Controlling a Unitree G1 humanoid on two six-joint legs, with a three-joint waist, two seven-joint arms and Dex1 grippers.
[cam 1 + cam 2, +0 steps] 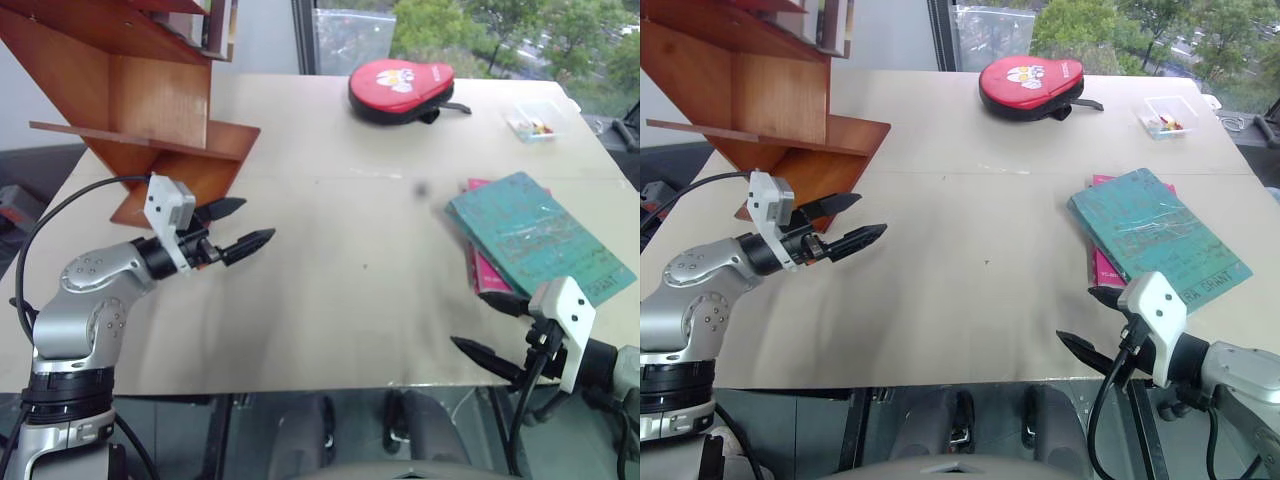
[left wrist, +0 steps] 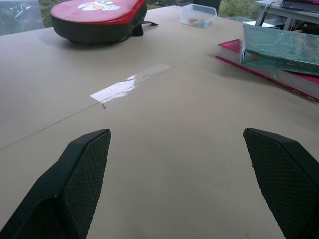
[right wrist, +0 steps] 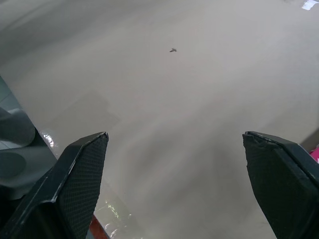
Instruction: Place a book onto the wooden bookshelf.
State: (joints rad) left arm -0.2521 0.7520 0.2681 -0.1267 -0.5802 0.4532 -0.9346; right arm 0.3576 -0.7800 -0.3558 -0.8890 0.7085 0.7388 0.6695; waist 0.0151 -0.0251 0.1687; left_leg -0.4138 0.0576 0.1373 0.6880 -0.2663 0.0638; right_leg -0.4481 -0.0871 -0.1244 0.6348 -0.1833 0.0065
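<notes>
Right gripper (image 1: 1090,322): fingers spread wide, nothing between them; it sits low at the near edge of the table (image 1: 970,290), pointing toward the middle, with the book just beyond its outer finger.

Left gripper (image 1: 232,228): fingers wide apart and holding nothing; it hovers level over the tabletop, just in front of the lowest boards of the wooden bookshelf (image 1: 150,110), pointing across the table.

Book (image 1: 540,236): lies flat on the right side of the table, cover up, resting on a pink book (image 1: 487,272) whose edge shows beneath and beside it. One corner reaches toward the table's right edge.

Handling, stiffness: judged thin and broad, so likely to flex or droop if pinched at one corner only.

Handling, weight: probably light to moderate; the wide cover may swing once lifted.

Handling, surface: the cover looks glossy in places, so some slip between the fingers is possible.

Grasp point: the right edge or the near long edge, where a finger can pass under the cover without catching the pink book.

Risk: dragging the pink book along, or pinching both books together.

Surroundings: a red paddle case (image 1: 400,88) and a small clear box (image 1: 534,120) sit at the far side, well apart from both books.
</notes>
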